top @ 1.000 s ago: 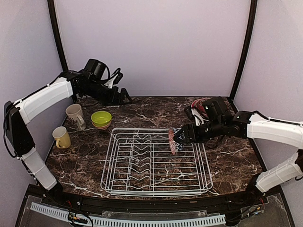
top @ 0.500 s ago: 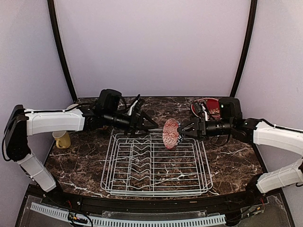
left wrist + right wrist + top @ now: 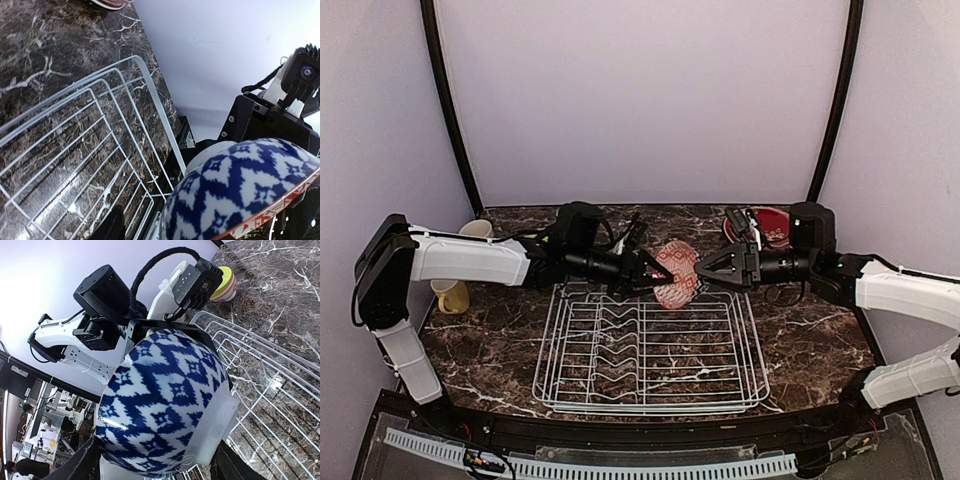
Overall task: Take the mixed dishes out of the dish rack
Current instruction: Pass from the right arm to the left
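From above, the navy-zigzag bowl (image 3: pixel 676 275) hangs on edge over the far rail of the dish rack (image 3: pixel 650 350), its red-patterned inside showing, between the right gripper (image 3: pixel 701 270), clamped around its foot, and the left gripper (image 3: pixel 650 279). The left wrist view shows its blue-and-white zigzag outside and red rim, but I cannot tell whether those jaws grip it. In the right wrist view the bowl sits wedged between the fingers.

A dark marble counter (image 3: pixel 810 335) with white veins filled the booth floor. Behind it rose a plain pale lilac backdrop (image 3: pixel 640 100), framed by two black poles (image 3: pixel 447 100) that leaned inward. A white slotted strip (image 3: pixel 620 468) ran along the near edge. The right wrist view showed a cluttered room (image 3: pixel 30 440) beyond, blurred.
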You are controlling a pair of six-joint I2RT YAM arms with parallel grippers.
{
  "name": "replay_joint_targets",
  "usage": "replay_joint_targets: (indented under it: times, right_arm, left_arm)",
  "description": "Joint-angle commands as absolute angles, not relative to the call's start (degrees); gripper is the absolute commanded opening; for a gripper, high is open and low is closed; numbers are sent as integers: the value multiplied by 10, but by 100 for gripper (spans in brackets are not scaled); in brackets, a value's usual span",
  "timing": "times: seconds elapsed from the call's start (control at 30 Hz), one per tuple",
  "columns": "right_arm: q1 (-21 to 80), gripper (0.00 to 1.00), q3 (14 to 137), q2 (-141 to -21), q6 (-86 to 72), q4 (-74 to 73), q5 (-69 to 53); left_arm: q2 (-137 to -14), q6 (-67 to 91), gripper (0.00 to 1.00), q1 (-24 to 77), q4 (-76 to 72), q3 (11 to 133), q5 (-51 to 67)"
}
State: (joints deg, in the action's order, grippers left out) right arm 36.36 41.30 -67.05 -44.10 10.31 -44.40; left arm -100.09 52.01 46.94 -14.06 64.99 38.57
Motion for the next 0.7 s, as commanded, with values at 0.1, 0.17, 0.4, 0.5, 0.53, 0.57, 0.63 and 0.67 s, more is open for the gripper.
replay_joint_targets:
  times: [0.1, 0.17, 0.4, 0.5, 0.53, 0.57, 0.63, 0.67]
  right_arm:
    - [361, 52, 407, -668, -446, 170, -476]
    - [361, 52, 406, -667, -443, 171, -475]
    - [352, 87, 414, -664, -413, 121, -440]
    - [345, 99, 421, -659, -391, 89, -415]
    - [341, 99, 425, -660, -384, 74, -404]
    - [338, 99, 430, -661, -375, 61, -396]
    - [330, 99, 437, -664, -365, 41, -385]
    - [328, 99, 440, -665, -360, 33, -379]
  left_arm:
    - [-1007, 541, 25, 475, -184, 668, 381]
    - [-1006, 541, 17, 474, -181, 670, 379]
    - [-973, 475, 1, 467, -81, 689, 349]
    - [-950, 460, 1, 447, -47, 686, 342]
    - [-937, 452, 1, 434, -28, 683, 341]
    - [-923, 446, 1, 427, -11, 682, 340]
    - [-901, 429, 1, 402, 43, 684, 337]
    - [-892, 412, 1, 383, 61, 686, 331]
